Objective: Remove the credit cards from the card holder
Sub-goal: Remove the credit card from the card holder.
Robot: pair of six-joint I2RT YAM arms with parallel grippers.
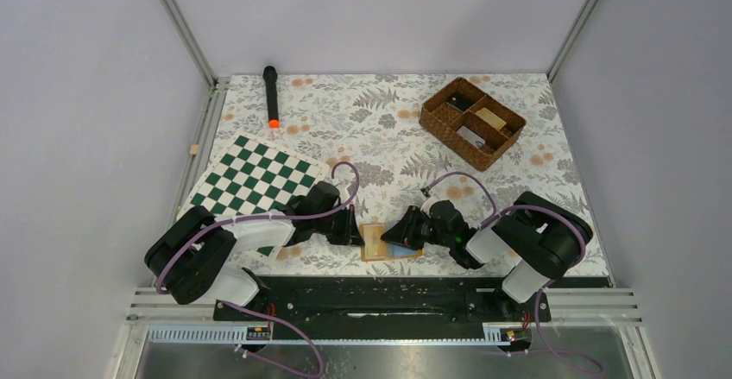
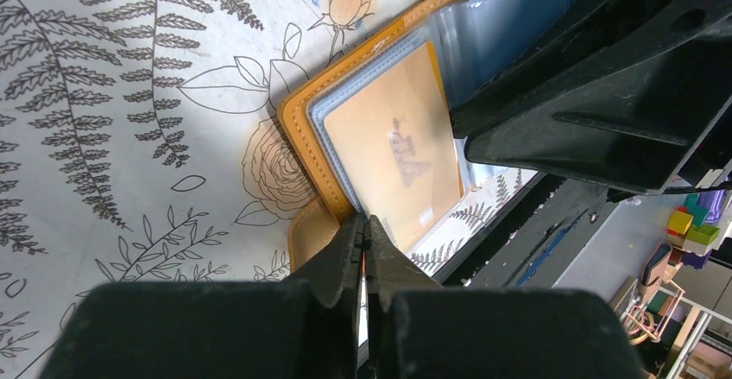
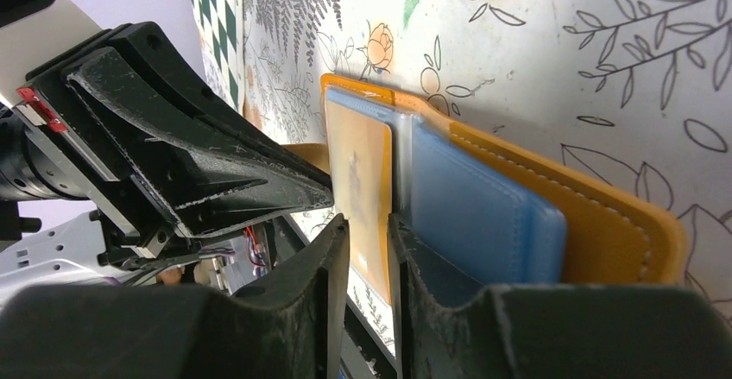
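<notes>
Left gripper (image 2: 364, 224) was shut at card holder (image 2: 300, 135) edge, seemed to pin it. Right gripper (image 3: 369, 234) stood slightly open over beige card (image 3: 358, 172). Next move needed: pinch card, slide out.

Items counted:

- One card holder (image 1: 380, 246), between the left gripper (image 1: 360, 232) and the right gripper (image 1: 386, 236).
- One visible credit card in it: one beige card (image 2: 393, 150) at the left gripper's tips.
- One wicker basket (image 1: 434, 118), well beyond the right gripper.
- One chessboard (image 1: 255, 180), near the left gripper.
- One black microphone (image 1: 271, 94), well beyond the left gripper.
- Two grippers.
</notes>
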